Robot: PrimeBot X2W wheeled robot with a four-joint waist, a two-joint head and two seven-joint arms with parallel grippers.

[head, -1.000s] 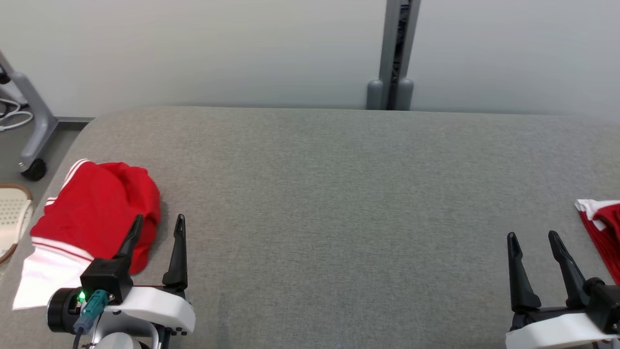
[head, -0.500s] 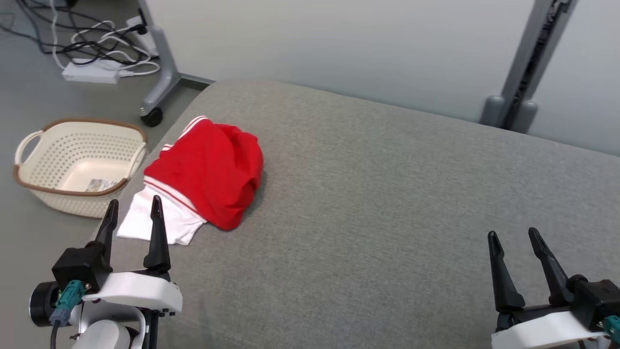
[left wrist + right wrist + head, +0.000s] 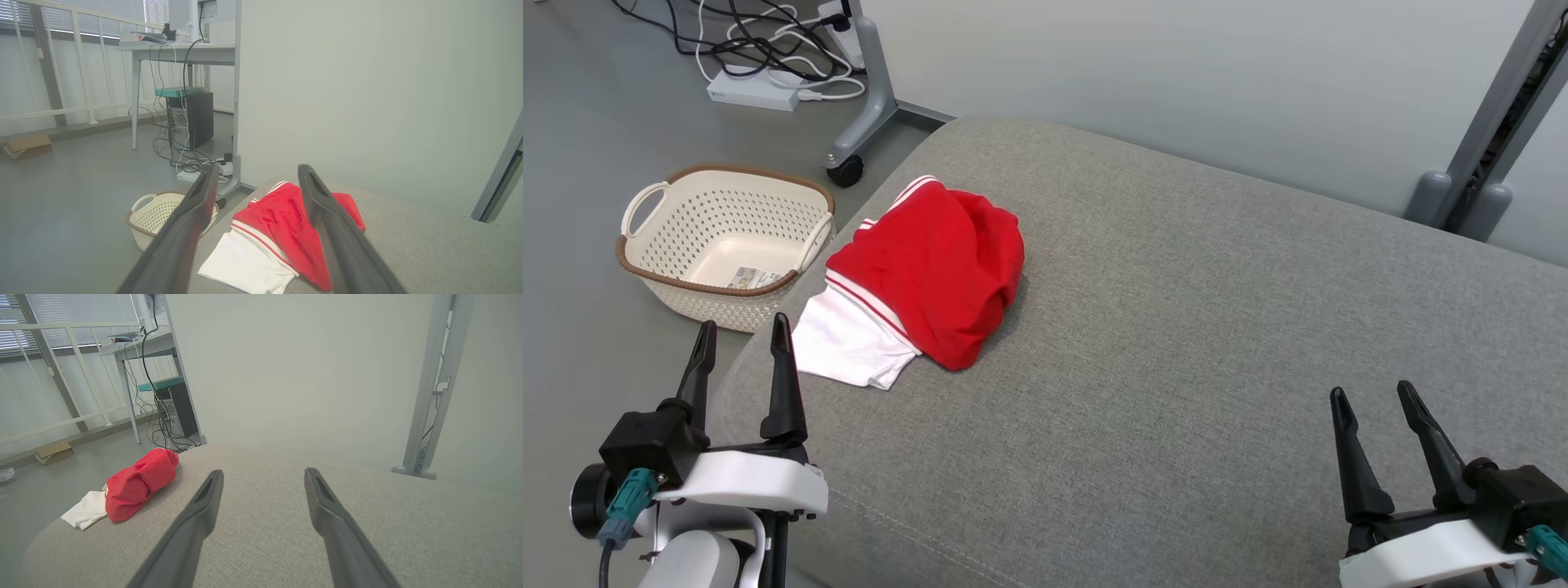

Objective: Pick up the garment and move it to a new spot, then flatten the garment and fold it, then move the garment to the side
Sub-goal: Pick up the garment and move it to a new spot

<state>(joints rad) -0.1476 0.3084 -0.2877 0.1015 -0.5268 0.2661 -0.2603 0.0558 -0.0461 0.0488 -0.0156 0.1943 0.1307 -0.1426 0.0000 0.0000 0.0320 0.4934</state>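
Found: red-and-white garment (image 3: pixel 931 269) at ten o'clock on the grey table (image 3: pixel 1176 367), near the rounded corner and close to a cream basket (image 3: pixel 698 306) on the floor. Bunched and lumpy, with a white part spilling toward seven o'clock. Not flattened, no clean fold visible.

Left claw (image 3: pixel 745 322) at seven o'clock: fingers spread, gripping nothing, just short of the cloth. Right claw (image 3: pixel 1372 389) at five o'clock: likewise spread and empty, well apart from it.

Judged at the outset: pick-up, relocation, flattening, folding and setting aside all outstanding.

Black jaws, white wrist shells (image 3: pixel 743 483), teal connectors (image 3: pixel 626 500)
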